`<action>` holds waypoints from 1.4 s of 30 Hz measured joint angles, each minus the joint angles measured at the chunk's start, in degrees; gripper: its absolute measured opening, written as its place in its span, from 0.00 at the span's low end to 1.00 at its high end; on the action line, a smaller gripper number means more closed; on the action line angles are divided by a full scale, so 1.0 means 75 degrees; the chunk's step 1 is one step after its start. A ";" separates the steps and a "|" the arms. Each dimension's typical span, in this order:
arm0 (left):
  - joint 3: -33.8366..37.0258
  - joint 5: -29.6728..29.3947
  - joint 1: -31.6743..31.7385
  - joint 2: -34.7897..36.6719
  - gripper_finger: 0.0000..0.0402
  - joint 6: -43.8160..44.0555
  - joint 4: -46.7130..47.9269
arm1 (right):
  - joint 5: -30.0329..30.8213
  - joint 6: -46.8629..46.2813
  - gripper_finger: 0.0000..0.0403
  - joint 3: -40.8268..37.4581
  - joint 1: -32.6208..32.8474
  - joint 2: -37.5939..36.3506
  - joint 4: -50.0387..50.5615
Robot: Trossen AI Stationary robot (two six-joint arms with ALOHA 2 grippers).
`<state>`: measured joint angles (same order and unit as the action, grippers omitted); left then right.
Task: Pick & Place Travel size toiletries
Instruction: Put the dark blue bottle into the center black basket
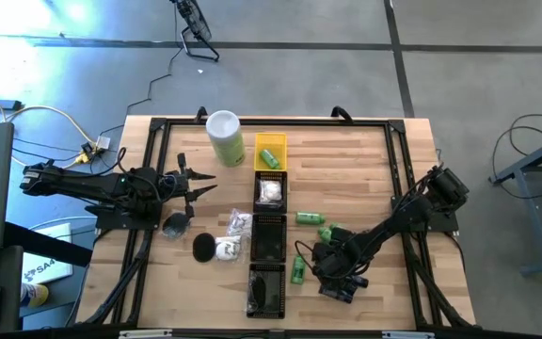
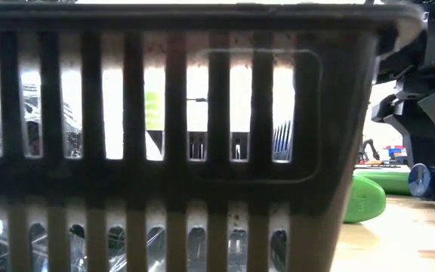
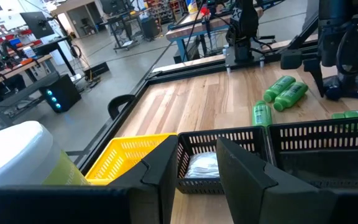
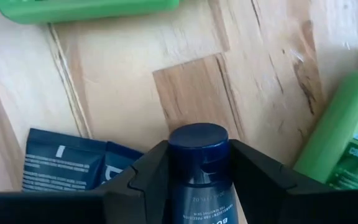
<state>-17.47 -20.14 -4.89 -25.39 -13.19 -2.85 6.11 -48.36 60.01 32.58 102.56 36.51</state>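
Two dark fingers (image 4: 135, 180) of the right gripper (image 4: 199, 177) are clamping a dark blue round-capped tube (image 4: 199, 163) over the wooden counter (image 4: 253, 81); left gripper (image 3: 194, 177) is hovering part-open, holding nothing.

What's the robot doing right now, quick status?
Right gripper shut on blue bottle, low over table. Left gripper waits, empty, near canister. Green bottles loose nearby; nothing blocking.

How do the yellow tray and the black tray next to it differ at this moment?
The yellow tray is bright yellow and holds a green bottle; the black tray beside it is dark and holds a white clear-wrapped piece. The yellow tray sits at the row's far end, beside the canister; the black tray comes next. Both are small slatted rectangular trays.
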 joint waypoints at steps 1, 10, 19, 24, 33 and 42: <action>0.0000 0.0000 0.0000 0.0000 0.27 0.0000 0.0000 | 0.0013 -0.0006 0.38 0.0000 0.0000 0.0000 0.0003; 0.0000 0.0000 0.0000 0.0000 0.27 0.0000 -0.0003 | 0.0202 -0.0006 0.32 0.0000 0.0000 0.0000 0.0012; 0.0000 0.0000 0.0003 0.0000 0.27 0.0003 -0.0003 | 0.0460 0.0003 0.32 0.0000 -0.0026 0.0000 0.0025; 0.0000 0.0000 0.0000 0.0002 0.27 0.0003 0.0000 | 0.0443 0.0006 0.31 -0.0006 -0.0144 -0.0079 0.0027; 0.0000 0.0000 0.0003 0.0003 0.27 0.0003 -0.0003 | 0.1466 0.0189 0.32 -0.0006 -0.0531 -0.0999 -0.0004; 0.0000 0.0000 0.0001 0.0003 0.27 0.0002 -0.0002 | 0.3123 0.0618 0.35 0.0000 -0.1029 -0.1785 -0.1255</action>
<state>-17.47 -20.14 -4.87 -25.36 -13.18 -2.87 29.54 -43.73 60.01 24.86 89.18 27.10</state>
